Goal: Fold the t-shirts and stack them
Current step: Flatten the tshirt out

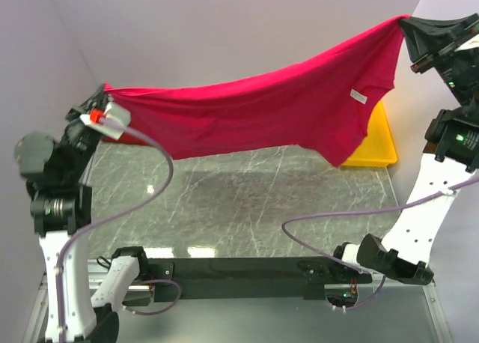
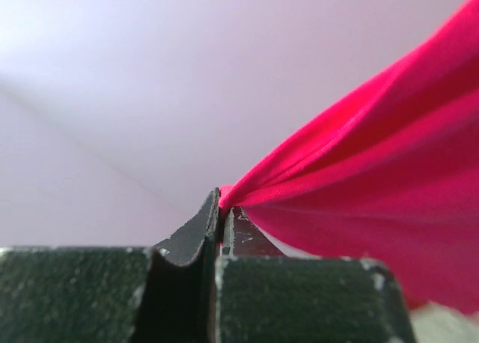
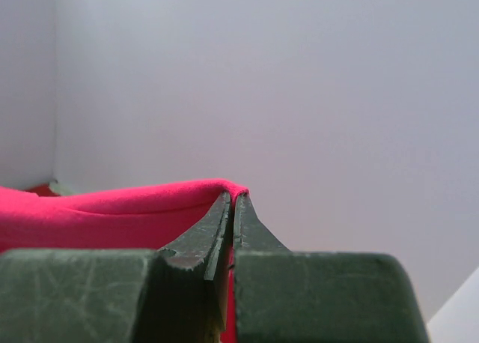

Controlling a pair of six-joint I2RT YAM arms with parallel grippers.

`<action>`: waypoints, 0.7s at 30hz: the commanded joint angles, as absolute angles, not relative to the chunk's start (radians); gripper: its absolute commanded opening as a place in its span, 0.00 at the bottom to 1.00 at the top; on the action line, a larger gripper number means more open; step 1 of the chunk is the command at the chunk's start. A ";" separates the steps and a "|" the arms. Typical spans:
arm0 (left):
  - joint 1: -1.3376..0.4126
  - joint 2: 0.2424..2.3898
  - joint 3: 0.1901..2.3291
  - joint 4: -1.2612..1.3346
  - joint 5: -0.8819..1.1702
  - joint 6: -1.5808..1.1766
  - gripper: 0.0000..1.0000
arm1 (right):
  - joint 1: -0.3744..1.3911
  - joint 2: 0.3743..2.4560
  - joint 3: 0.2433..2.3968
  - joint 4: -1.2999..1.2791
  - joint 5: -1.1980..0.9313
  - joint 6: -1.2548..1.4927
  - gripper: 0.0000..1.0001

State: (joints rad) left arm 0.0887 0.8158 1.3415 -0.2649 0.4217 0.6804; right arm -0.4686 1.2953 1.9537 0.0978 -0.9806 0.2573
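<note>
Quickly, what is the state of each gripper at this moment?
The left gripper: jaws closed, holding one end of the pink t-shirt in the air.
The right gripper: jaws closed, holding the other end of the same shirt.

Bright, even light; the t-shirt (image 1: 284, 111) shadows the glossy table (image 1: 299, 208).

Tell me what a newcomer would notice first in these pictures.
A bright crimson-pink t-shirt hangs stretched above the table, its two ends pinched in the left gripper and the right gripper. A yellow tray peeks out behind it, far right.
</note>
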 commanded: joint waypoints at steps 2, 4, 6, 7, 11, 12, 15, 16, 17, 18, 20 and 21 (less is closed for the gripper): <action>0.087 0.724 1.405 -0.066 0.321 0.718 0.00 | -0.500 1.230 2.077 0.287 -0.915 0.440 0.00; 0.086 0.697 1.414 -0.008 0.281 0.704 0.00 | -0.511 1.224 2.124 0.302 -0.881 0.462 0.00; 0.086 0.684 1.420 0.023 0.264 0.692 0.00 | -0.515 1.218 2.158 0.299 -0.836 0.468 0.00; 0.087 0.675 1.425 0.035 0.261 0.686 0.00 | -0.518 1.221 2.192 0.301 -0.828 0.485 0.00; 0.086 0.658 1.408 0.081 0.206 0.663 0.00 | -0.529 1.226 2.211 0.304 -0.827 0.529 0.00; 0.086 0.654 1.396 0.089 0.189 0.660 0.00 | -0.528 1.220 2.192 0.310 -0.834 0.535 0.00; 0.086 0.649 1.317 0.072 0.166 0.644 0.00 | -0.523 1.198 2.060 0.331 -0.886 0.586 0.00; 0.087 0.653 1.298 0.063 0.178 0.638 0.00 | -0.514 1.197 2.005 0.310 -0.909 0.572 0.00; 0.087 0.653 1.278 0.060 0.178 0.624 0.00 | -0.503 1.192 1.979 0.281 -0.917 0.552 0.00; 0.087 0.655 1.220 0.069 0.182 0.595 0.01 | -0.465 1.189 1.948 0.215 -0.923 0.522 0.00; 0.086 0.663 1.158 0.077 0.202 0.574 0.00 | -0.416 1.169 1.844 0.134 -0.902 0.381 0.00; 0.087 0.667 1.094 0.087 0.209 0.543 0.01 | -0.349 1.166 1.807 0.045 -0.884 0.324 0.00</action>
